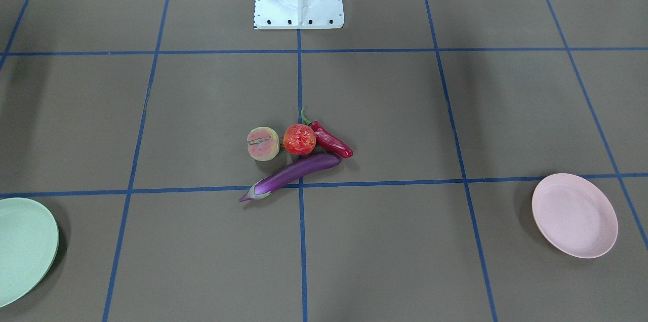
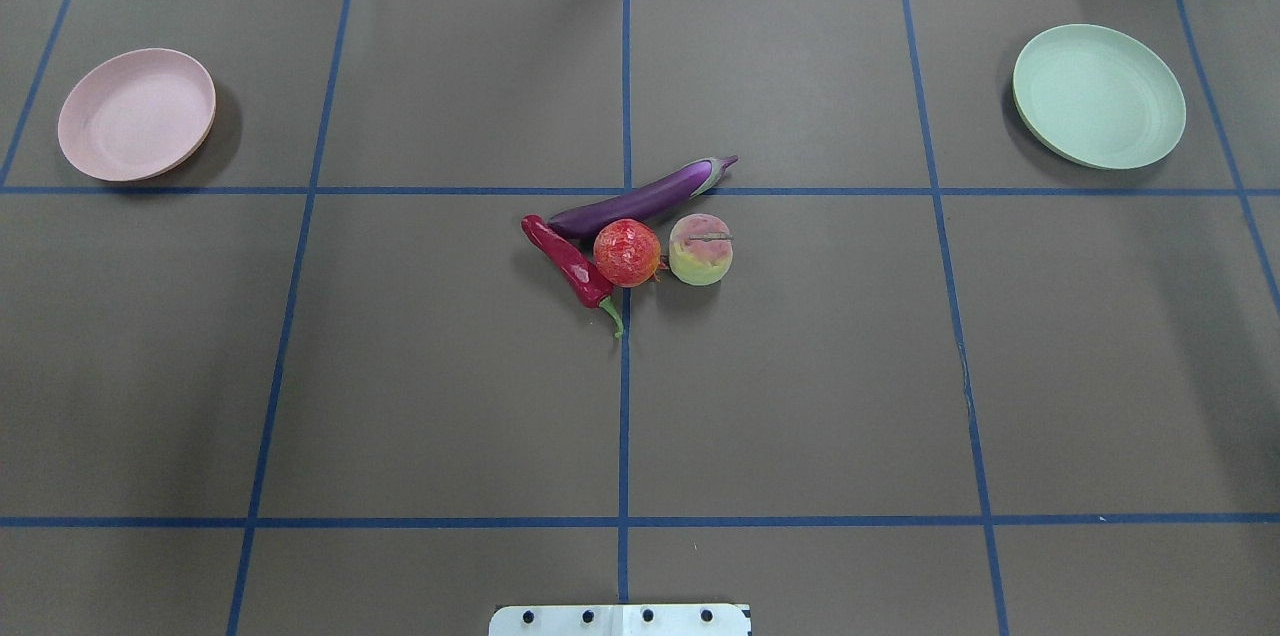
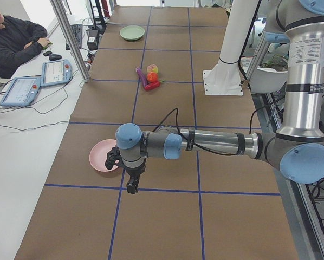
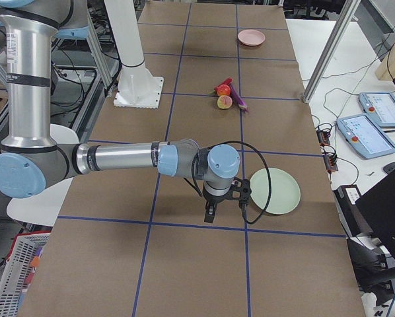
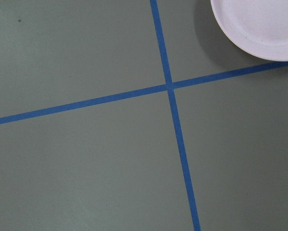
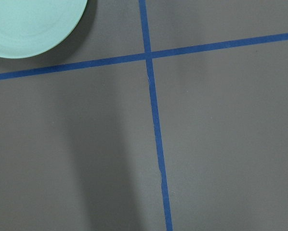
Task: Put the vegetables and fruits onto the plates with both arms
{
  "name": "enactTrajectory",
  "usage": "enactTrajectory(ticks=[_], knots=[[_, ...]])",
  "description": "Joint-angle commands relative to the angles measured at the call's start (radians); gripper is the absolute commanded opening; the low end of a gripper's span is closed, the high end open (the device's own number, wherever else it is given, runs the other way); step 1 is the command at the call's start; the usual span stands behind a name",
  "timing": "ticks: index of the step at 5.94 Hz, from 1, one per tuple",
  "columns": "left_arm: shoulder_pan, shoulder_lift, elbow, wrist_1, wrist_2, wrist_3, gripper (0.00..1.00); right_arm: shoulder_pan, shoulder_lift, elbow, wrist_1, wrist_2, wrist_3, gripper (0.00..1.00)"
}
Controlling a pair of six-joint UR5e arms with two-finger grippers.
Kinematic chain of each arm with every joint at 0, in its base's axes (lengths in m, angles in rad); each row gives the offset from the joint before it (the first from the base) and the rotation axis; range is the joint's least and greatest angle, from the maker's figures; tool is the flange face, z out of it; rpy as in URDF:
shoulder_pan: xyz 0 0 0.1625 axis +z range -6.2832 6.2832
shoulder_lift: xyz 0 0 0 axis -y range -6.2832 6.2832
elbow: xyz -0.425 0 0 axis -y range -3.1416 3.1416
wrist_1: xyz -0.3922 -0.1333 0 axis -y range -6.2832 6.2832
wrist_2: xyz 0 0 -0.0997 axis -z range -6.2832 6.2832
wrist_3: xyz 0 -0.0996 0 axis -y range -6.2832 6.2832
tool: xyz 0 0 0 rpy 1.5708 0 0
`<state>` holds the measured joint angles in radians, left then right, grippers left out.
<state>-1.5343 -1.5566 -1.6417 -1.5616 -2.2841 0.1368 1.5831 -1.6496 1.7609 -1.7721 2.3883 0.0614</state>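
A purple eggplant (image 2: 645, 200), a red chili (image 2: 570, 266), a red-orange fruit (image 2: 627, 252) and a peach (image 2: 700, 249) lie bunched together at the table's middle. The pink plate (image 2: 136, 114) sits far left and the green plate (image 2: 1098, 96) far right, both empty. My left gripper (image 3: 123, 176) hovers beside the pink plate (image 3: 102, 157). My right gripper (image 4: 225, 211) hovers beside the green plate (image 4: 277, 191). The grippers show only in the side views, and both are open. Each wrist view shows only its plate's edge (image 5: 259, 24) (image 6: 33, 24).
The white base block (image 2: 620, 619) stands at the near table edge. Blue tape lines cross the brown mat. A seated operator (image 3: 10, 38), tablets (image 3: 21, 89) and an aluminium post (image 3: 70, 38) line the far side.
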Motion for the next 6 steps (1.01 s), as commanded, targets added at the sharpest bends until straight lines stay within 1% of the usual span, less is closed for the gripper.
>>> enactTrajectory(ticks=[1, 4, 5, 6], knots=[[0.000, -0.002, 0.000, 0.000, 0.000, 0.000, 1.00, 0.000, -0.002, -0.006, 0.043, -0.007, -0.021, 1.00], [0.006, -0.069, -0.007, 0.006, -0.002, -0.003, 1.00, 0.000, 0.005, -0.004, 0.043, 0.002, -0.022, 1.00], [0.029, -0.121, -0.010, 0.000, 0.009, -0.005, 1.00, -0.002, 0.016, 0.005, 0.045, 0.003, -0.018, 1.00], [0.060, -0.163, -0.044, -0.006, 0.006, -0.028, 1.00, -0.006, 0.031, 0.006, 0.051, 0.002, -0.003, 1.00]])
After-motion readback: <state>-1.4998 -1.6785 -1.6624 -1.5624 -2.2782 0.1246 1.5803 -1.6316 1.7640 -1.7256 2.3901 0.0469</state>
